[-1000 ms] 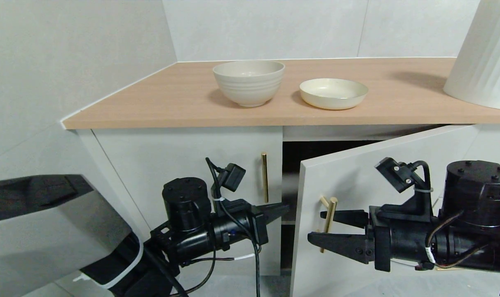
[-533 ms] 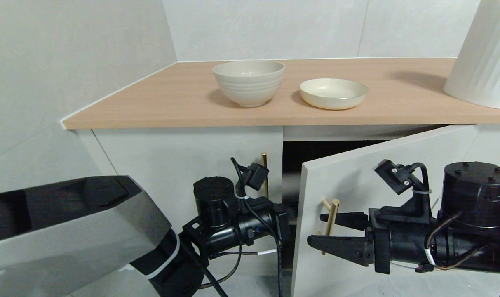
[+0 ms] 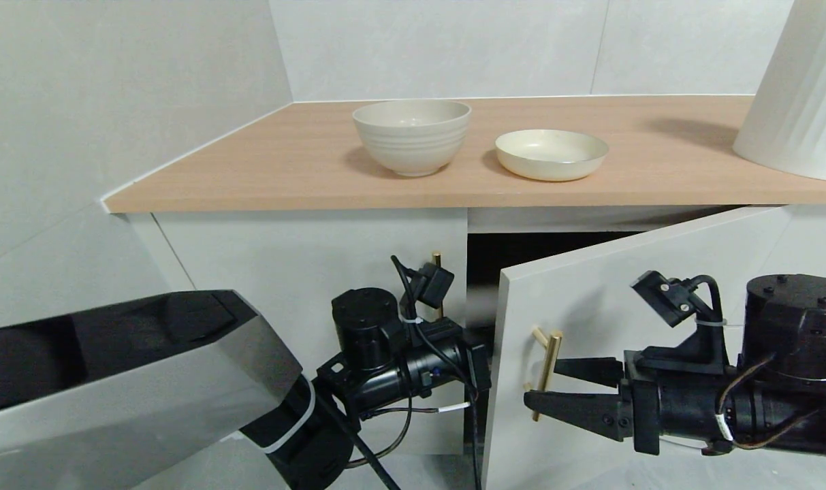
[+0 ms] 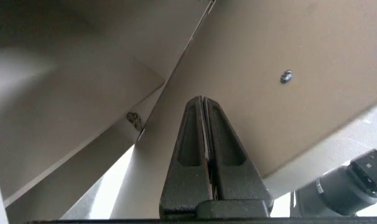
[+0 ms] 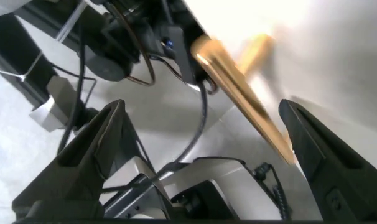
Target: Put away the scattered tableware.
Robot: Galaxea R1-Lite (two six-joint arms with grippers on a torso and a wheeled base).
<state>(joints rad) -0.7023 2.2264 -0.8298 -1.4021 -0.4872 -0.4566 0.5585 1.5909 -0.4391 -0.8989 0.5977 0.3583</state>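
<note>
Judging by their glazed look, we expect the bowl [image 3: 411,136] and the dish [image 3: 551,154], both on the countertop [image 3: 283,170], to be stiff, breakable and slippery, best pinched at the rim. We count one of each. Our left gripper [image 4: 203,102] is pressed together; the right gripper [image 3: 547,385] is spread around the door handle [image 3: 552,347].

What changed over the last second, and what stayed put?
The left gripper, shut, swung right into the cabinet gap, behind the edge of the open door. The right gripper, open about the handle, backed off slightly rightward. The bowl, dish and door stayed.
</note>
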